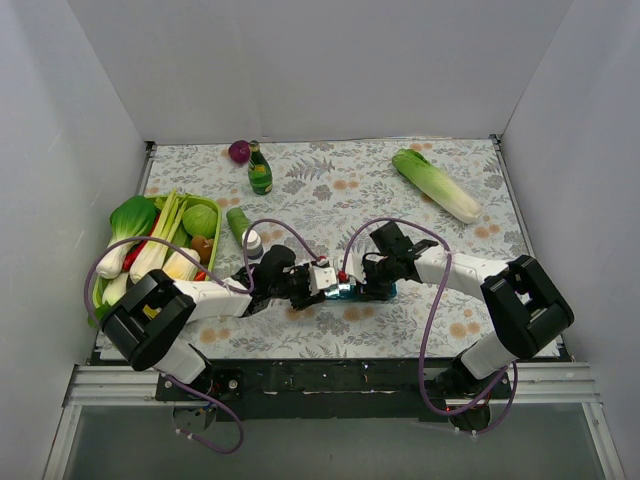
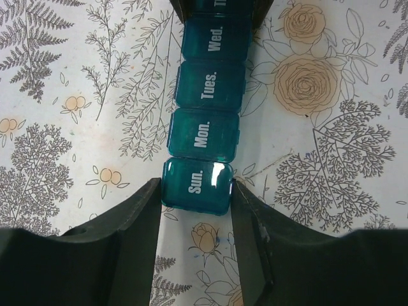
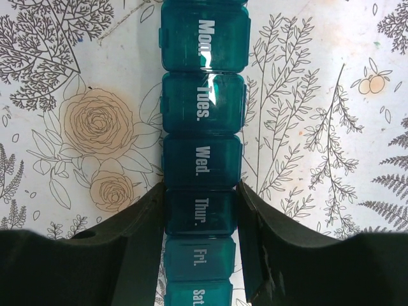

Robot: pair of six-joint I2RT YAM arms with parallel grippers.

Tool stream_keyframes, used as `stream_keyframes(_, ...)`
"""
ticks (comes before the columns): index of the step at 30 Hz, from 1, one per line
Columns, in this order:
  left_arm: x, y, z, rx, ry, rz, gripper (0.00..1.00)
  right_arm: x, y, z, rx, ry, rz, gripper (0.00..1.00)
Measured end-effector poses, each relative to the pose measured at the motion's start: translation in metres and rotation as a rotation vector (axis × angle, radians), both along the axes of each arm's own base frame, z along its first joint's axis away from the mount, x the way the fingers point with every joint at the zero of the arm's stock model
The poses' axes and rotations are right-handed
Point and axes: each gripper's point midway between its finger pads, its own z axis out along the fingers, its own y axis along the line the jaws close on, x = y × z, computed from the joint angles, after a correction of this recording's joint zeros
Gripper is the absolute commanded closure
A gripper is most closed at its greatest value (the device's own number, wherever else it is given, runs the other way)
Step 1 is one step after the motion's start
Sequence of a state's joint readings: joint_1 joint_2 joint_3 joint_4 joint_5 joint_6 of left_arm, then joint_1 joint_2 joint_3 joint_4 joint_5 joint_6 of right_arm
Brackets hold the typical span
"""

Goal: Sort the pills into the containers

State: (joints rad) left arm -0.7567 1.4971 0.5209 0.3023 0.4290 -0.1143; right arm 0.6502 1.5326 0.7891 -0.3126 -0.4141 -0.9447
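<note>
Overhead and wrist views of a two-arm station. A teal-blue pill box [image 1: 366, 292] is seen lying flat on the floral table cover [image 1: 330, 190], near the front edge and roughly midway between the two arm bases, with its long axis running left to right. One row of square compartments is shown, lettered Sun., Mon., Tues., Wed., Thur., Fri. and Sat.; every lid in view is down. No loose pills can be made out.

The left gripper [image 2: 196, 191] is closed on the pill box at its Sun. end, one black finger [image 2: 143, 220] pressed to each long side of that compartment. The right gripper [image 3: 201, 194] is clamped across the Thur. compartment in the same way, its fingers [image 3: 255, 217] laid against both side walls. The box is thus held by both arms at once, at one end and the middle.

Well apart from the box, a green bottle [image 1: 260, 170] is stood upright near the back of the table beside a small purple onion [image 1: 239, 151]. A napa cabbage [image 1: 436, 184] is laid at the back right, and a green basket [image 1: 216, 238] of vegetables is placed at the left edge.
</note>
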Motion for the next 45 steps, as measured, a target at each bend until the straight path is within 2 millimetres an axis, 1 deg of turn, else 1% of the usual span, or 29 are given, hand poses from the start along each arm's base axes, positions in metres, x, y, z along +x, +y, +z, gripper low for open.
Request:
stream_keyframes(4, -0.006, 0.0, 0.001, 0.005, 0.057, 0.002, 1.0, -0.001, 0.0, 0.0, 0.004, 0.006, 0.003, 0.78)
stream_keyframes(15, -0.009, 0.005, 0.005, -0.012, 0.199, 0.023, 1.0, -0.003, 0.003, -0.001, 0.025, 0.005, 0.006, 0.79)
stream_keyframes(22, -0.014, 0.005, 0.005, -0.025, 0.317, 0.025, 1.0, -0.003, 0.004, 0.0, 0.035, -0.01, 0.007, 0.79)
stream_keyframes(26, -0.014, 0.005, 0.005, -0.02, 0.356, 0.035, 1.0, -0.003, 0.004, 0.0, 0.034, -0.011, 0.006, 0.79)
stream_keyframes(27, -0.014, 0.005, 0.004, -0.018, 0.368, 0.039, 0.98, -0.002, 0.004, 0.0, 0.034, -0.011, 0.006, 0.79)
stream_keyframes(28, -0.014, 0.005, 0.004, -0.017, 0.378, 0.043, 0.88, -0.002, 0.004, 0.0, 0.034, -0.011, 0.006, 0.79)
stream_keyframes(30, -0.012, 0.004, 0.004, -0.022, 0.416, 0.064, 0.82, -0.002, 0.004, 0.0, 0.034, -0.011, 0.005, 0.79)
stream_keyframes(31, -0.01, 0.004, 0.005, -0.03, 0.438, 0.074, 0.66, -0.002, 0.004, 0.0, 0.034, -0.013, 0.004, 0.79)
stream_keyframes(33, -0.003, 0.004, 0.007, -0.047, 0.488, 0.108, 0.6, 0.0, 0.004, 0.0, 0.035, -0.02, 0.003, 0.79)
stream_keyframes(34, 0.001, 0.005, 0.008, -0.059, 0.517, 0.131, 0.53, 0.001, 0.004, 0.0, 0.035, -0.024, 0.001, 0.79)
stream_keyframes(36, 0.006, 0.005, 0.013, -0.082, 0.557, 0.164, 0.49, 0.003, 0.005, 0.001, 0.036, -0.035, -0.001, 0.79)
stream_keyframes(40, 0.019, 0.006, 0.02, -0.113, 0.599, 0.243, 0.45, 0.005, 0.005, 0.001, 0.036, -0.043, -0.003, 0.78)
stream_keyframes(45, 0.03, 0.006, 0.022, -0.135, 0.613, 0.34, 0.46, 0.005, 0.005, 0.001, 0.036, -0.044, -0.004, 0.78)
